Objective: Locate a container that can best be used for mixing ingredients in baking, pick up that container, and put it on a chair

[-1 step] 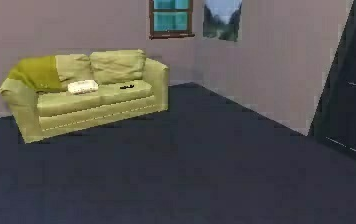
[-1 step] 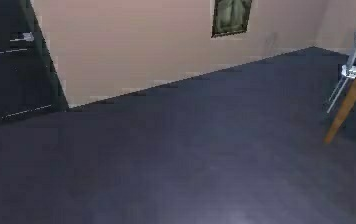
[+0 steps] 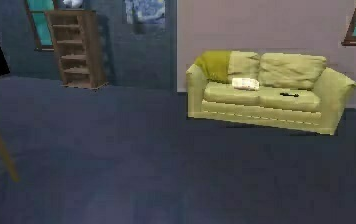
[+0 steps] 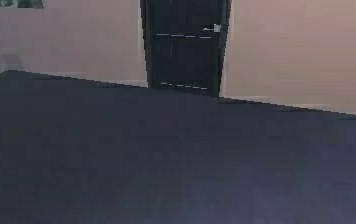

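Observation:
A yellow-green sofa [image 3: 271,92] stands against the far wall in the forward view's right half. On its seat lie a small pale thing [image 3: 245,84] and a small dark flat thing [image 3: 289,95]. A brown wooden shelf unit [image 3: 76,48] stands at the back left, its shelves looking bare.
Dark blue floor [image 3: 136,150] spreads wide between me and the sofa. A thin wooden leg [image 3: 0,145] leans in at the forward view's left edge. A picture [image 3: 146,15] hangs by the shelf. In the arm side view a dark door [image 4: 184,45] sits in a pale wall beyond bare floor [image 4: 176,150].

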